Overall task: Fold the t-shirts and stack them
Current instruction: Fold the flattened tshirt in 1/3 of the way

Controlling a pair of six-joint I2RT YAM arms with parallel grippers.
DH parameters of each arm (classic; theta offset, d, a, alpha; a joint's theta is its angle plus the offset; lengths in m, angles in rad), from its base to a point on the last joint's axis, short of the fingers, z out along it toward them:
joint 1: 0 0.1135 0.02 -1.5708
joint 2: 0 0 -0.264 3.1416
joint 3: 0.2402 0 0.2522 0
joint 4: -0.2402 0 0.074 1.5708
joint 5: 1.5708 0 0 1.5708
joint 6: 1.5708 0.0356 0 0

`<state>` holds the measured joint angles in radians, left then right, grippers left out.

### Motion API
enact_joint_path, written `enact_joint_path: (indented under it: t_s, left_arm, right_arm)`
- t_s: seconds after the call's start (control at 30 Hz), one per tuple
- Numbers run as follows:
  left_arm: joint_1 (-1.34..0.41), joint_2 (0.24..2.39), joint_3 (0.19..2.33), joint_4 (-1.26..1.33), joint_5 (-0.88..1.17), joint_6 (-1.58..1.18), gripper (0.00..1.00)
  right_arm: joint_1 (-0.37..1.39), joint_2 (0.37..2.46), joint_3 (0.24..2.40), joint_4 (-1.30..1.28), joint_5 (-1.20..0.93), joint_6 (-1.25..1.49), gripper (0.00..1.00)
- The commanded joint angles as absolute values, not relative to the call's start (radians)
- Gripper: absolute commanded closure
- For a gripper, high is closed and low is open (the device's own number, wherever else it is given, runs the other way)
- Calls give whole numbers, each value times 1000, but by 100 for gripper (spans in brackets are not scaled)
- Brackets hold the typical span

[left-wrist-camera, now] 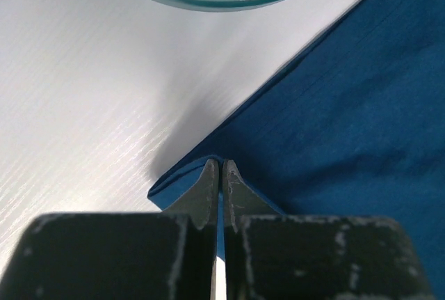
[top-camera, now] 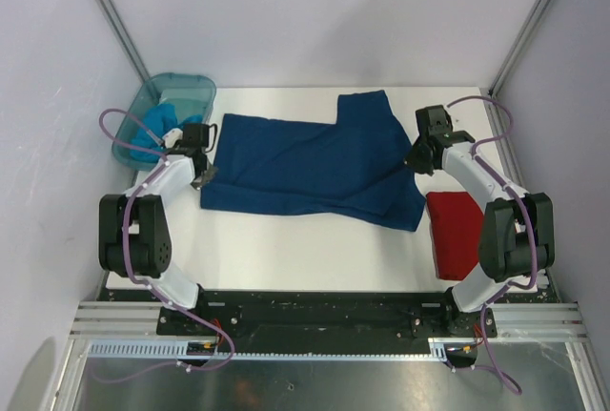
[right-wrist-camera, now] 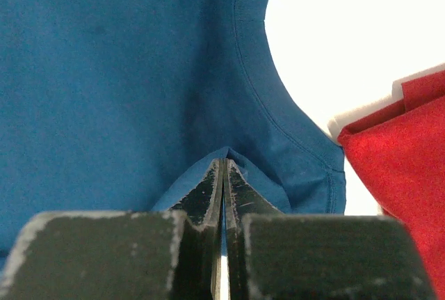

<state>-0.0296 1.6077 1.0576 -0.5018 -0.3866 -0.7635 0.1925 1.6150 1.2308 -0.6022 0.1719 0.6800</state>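
A big blue t-shirt [top-camera: 305, 168] lies partly folded in the middle of the white table [top-camera: 286, 249], its near side lifted by the two grippers. One part of it sticks out toward the far side of the table. No picture shows on the cloth from here; it looks plain blue. The left gripper [left-wrist-camera: 221, 164] is at the left edge of the blue t-shirt, close to the near left corner. Its two fingers [left-wrist-camera: 207, 188] are pressed tight together, and a little fold of blue cloth is pinched between them. The right gripper [right-wrist-camera: 224, 164] is at the right edge of the same shirt. Its fingers [right-wrist-camera: 240, 192] are pressed together too, and they pinch a small bump of blue cloth next to a stitched hem. A red t-shirt [top-camera: 456, 235] lies folded on the table, just beside the right edge of the blue one and near the right arm. At the far left corner sits a see-through teal tub [top-camera: 195, 96]. A bright turquoise t-shirt [top-camera: 152, 127] is bunched up inside it. The tub is near the left gripper but does not touch the blue t-shirt.
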Motion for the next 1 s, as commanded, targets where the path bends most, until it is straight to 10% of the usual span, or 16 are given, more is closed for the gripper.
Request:
enact_joint_path:
  t_s: [0.0,0.97]
  left_arm:
    - [-21,1640,1107,-480,-381,-733,100]
    - [-21,1698,1175,-458,-344,-747,100]
  right_arm:
    - [174,1618,1270,-535,176,682,100]
    - [311,1800,1571,-538,248,570,100]
